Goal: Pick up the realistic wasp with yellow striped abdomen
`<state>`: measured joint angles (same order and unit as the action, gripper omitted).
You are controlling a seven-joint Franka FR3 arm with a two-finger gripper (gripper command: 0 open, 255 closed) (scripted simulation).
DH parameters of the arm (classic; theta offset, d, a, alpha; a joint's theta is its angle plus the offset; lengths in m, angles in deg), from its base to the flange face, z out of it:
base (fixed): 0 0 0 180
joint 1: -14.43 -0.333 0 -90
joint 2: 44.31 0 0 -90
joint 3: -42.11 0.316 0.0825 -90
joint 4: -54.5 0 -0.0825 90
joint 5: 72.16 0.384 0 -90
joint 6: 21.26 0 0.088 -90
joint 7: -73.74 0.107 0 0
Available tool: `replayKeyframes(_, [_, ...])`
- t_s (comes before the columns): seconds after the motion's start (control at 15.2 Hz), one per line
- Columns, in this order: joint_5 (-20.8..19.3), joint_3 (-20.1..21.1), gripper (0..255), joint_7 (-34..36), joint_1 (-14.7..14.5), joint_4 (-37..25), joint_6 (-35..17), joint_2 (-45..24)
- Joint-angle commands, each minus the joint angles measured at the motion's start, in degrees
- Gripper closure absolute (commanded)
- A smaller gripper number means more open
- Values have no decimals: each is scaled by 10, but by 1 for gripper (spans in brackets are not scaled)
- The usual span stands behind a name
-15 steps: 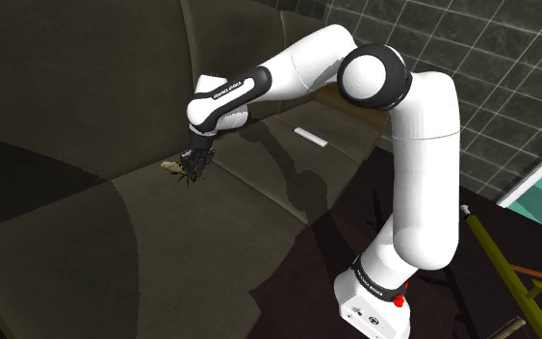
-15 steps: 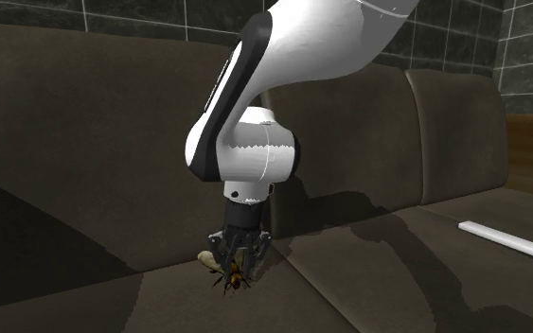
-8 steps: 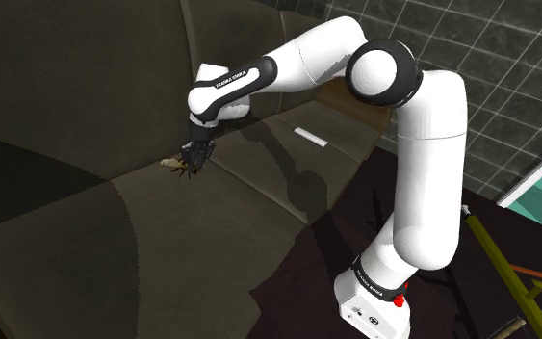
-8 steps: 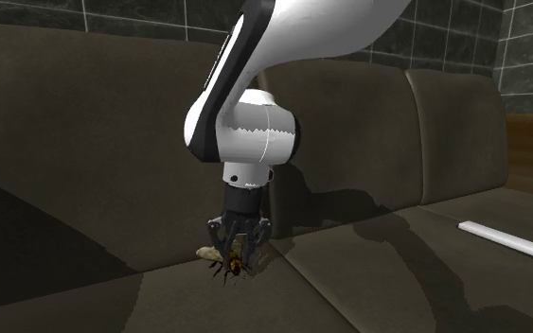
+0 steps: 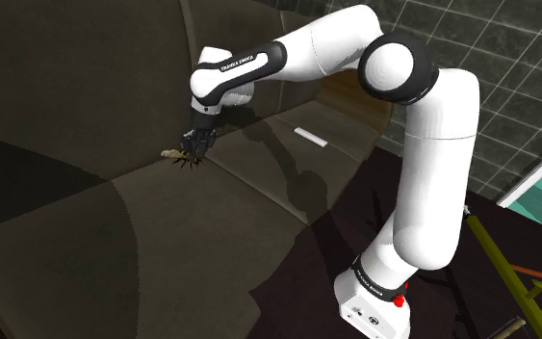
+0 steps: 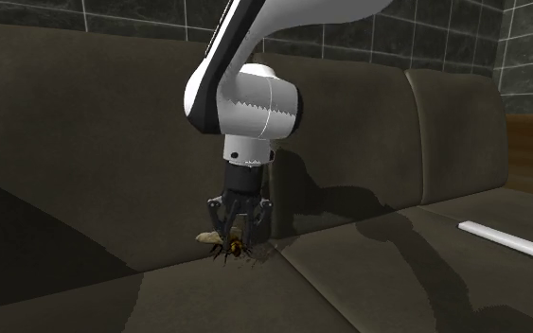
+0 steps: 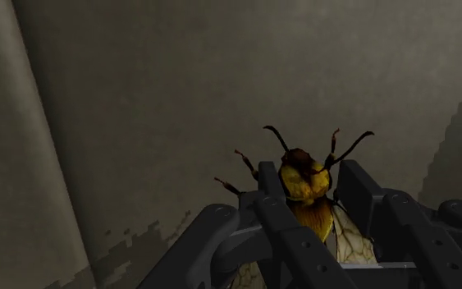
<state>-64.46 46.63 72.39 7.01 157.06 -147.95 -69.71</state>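
White arm point(image 5: 430, 183), dark joints point(image 5: 400, 69), black hand point(image 6: 239, 233)

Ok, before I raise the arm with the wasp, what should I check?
1. Grip on the yellow-and-black wasp: ok. The black two-finger gripper clasps its body, and the head pokes out past the fingertips.
2. Wasp clear of the dark sofa seat cushion: cannot tell. It hangs low by the crease between seat and back.
3. Gap to the sofa backrest: cannot tell. The gripper overlaps it in the second exterior view.
4. White flat bar out of the way: ok. It lies well apart on the seat.
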Motion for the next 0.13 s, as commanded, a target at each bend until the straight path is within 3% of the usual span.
replayKeyframes(0.0, [0, 0, 255, 2, -1, -5, 7, 3])
replayKeyframes(0.07, [0, 0, 255, 2, -1, -5, 7, 3])
